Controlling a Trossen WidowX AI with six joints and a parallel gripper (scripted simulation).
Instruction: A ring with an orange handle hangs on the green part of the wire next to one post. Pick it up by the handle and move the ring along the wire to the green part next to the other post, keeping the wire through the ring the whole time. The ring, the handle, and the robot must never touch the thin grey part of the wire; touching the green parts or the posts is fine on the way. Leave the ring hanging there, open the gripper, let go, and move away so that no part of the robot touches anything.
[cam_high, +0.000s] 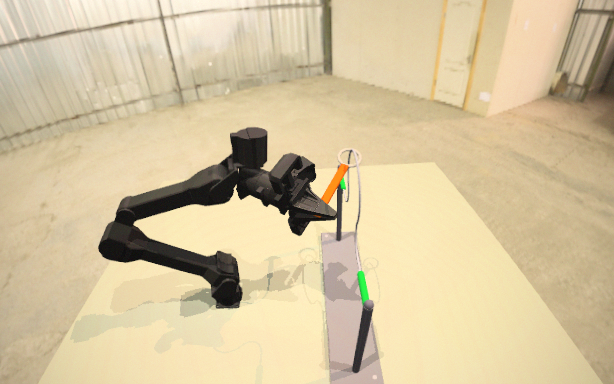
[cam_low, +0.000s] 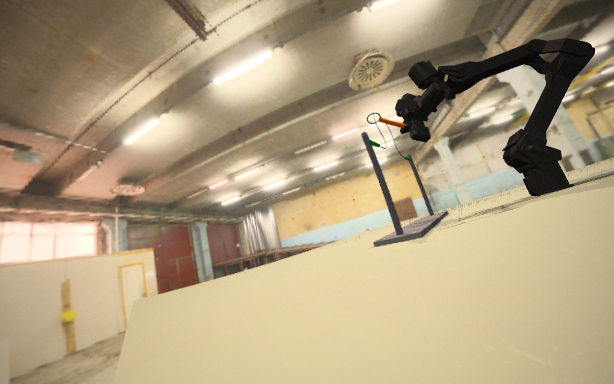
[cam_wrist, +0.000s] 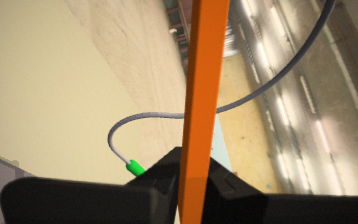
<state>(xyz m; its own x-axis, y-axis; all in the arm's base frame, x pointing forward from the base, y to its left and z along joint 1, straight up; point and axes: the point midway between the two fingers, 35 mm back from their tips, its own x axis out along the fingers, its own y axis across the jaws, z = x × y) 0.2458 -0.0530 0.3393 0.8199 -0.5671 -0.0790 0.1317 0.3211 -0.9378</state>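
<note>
Pale tabletop (cam_high: 450, 300) (cam_low: 350, 310), black gripper (cam_high: 315, 212) (cam_low: 416, 131) (cam_wrist: 186, 154) clamped on orange handle (cam_high: 335, 184) (cam_low: 392, 122) (cam_wrist: 205, 75), ring (cam_high: 339, 157) (cam_low: 368, 119) up at wire (cam_high: 358, 200) (cam_low: 395, 142) (cam_wrist: 295, 62).

Top view: bright, warm; shadows soft, overlapping, on table (cam_high: 450, 280), left and near. Exterior: tube lights (cam_low: 243, 66) glared overhead, window (cam_low: 47, 242) washed out far left. Wrist: background blurred, lights streaky at right.

Grey wire (cam_high: 359, 200) (cam_low: 397, 145) (cam_wrist: 150, 115) arches between two upright posts, standing in the way beyond the orange handle (cam_high: 335, 184) (cam_low: 392, 122) (cam_wrist: 204, 90). Far post (cam_high: 339, 215) (cam_low: 382, 185) close by the jaws (cam_high: 327, 216) (cam_low: 404, 130) in top view; contact cannot be told. Open air above the near post (cam_high: 362, 340) (cam_low: 421, 187); room between raised jaws and bench (cam_high: 450, 300) (cam_low: 350, 310) (cam_wrist: 45, 90).
</note>
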